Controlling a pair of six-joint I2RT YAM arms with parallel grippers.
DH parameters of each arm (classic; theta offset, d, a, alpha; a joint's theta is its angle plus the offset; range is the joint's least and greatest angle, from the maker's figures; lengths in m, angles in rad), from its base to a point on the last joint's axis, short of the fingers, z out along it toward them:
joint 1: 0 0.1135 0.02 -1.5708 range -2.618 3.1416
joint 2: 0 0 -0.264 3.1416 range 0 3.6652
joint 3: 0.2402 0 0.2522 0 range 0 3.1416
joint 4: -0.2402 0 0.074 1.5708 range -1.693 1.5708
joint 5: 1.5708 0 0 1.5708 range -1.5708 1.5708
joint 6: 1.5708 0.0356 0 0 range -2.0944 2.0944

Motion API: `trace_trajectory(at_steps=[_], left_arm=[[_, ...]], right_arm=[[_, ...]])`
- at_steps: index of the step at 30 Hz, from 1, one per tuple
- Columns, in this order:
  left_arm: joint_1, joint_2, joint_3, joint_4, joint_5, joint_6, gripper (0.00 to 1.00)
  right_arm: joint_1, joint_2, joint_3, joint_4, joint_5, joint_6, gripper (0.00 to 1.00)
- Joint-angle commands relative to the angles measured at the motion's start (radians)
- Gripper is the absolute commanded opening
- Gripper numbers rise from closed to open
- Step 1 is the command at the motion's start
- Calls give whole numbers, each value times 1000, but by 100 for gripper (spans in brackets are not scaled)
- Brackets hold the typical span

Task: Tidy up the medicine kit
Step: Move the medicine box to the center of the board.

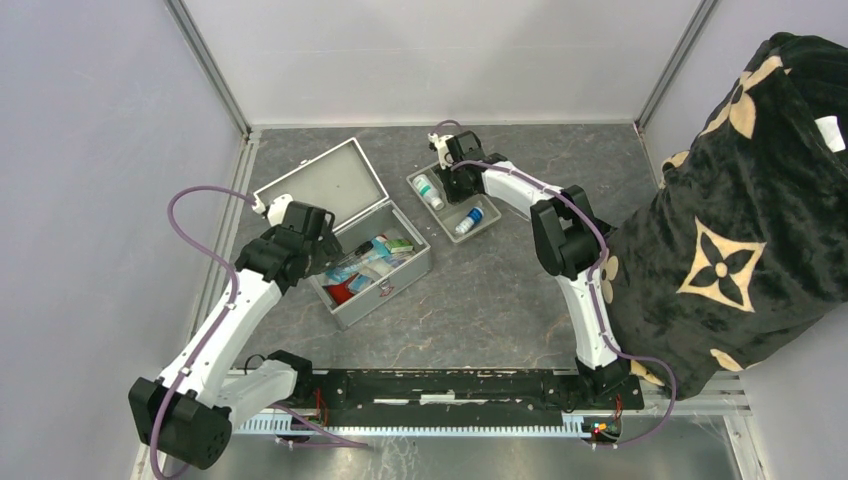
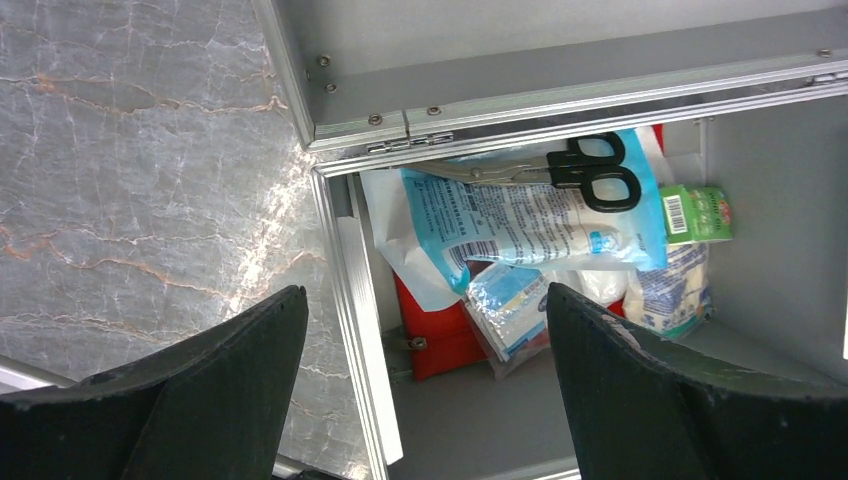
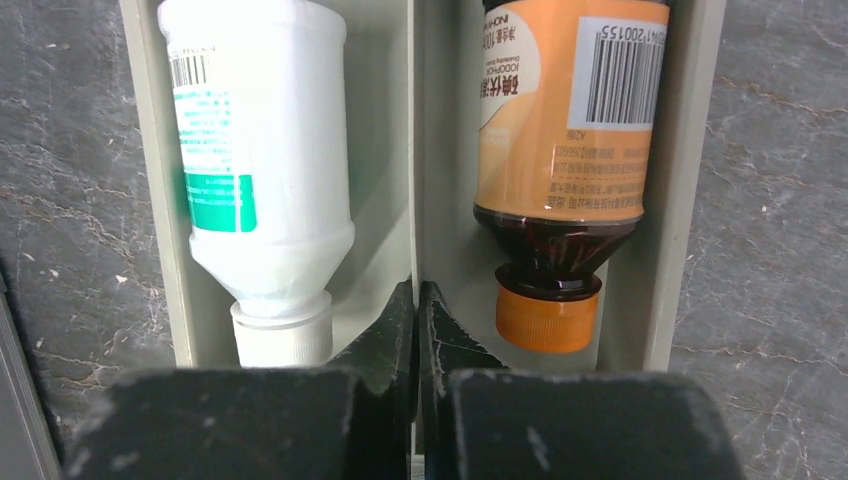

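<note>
The medicine kit (image 1: 385, 293), a silver-grey metal case, stands open at centre left with its lid (image 1: 320, 185) laid back. Inside it lie black-handled scissors (image 2: 590, 170), a blue-and-white packet (image 2: 520, 225), a red pouch (image 2: 440, 330) and a small green box (image 2: 697, 212). My left gripper (image 2: 427, 300) hangs open over the kit's left wall (image 2: 345, 300), holding nothing. To the right, my right gripper (image 3: 415, 290) is shut on the middle divider (image 3: 412, 150) of the grey tray (image 1: 440, 238). A white bottle (image 3: 260, 170) and an orange-capped brown bottle (image 3: 565, 150) lie either side of it.
A blue-capped bottle (image 1: 470, 221) lies in the tray's near compartment. A black cloth with a tan flower pattern (image 1: 740, 220) bulges in over the right edge of the table. Pale walls with metal posts close in the back and sides.
</note>
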Motion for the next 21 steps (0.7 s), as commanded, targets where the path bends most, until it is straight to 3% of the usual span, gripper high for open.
trace_trajectory(at_steps=[1,21], left_arm=[[14,21,-24,61,-35,-18,95],[18,166,-65,231,94,80,94]], right_arm=[[1,-11,-3,5,38,-11,0],[-72,-508,-478,199,53,92,0]])
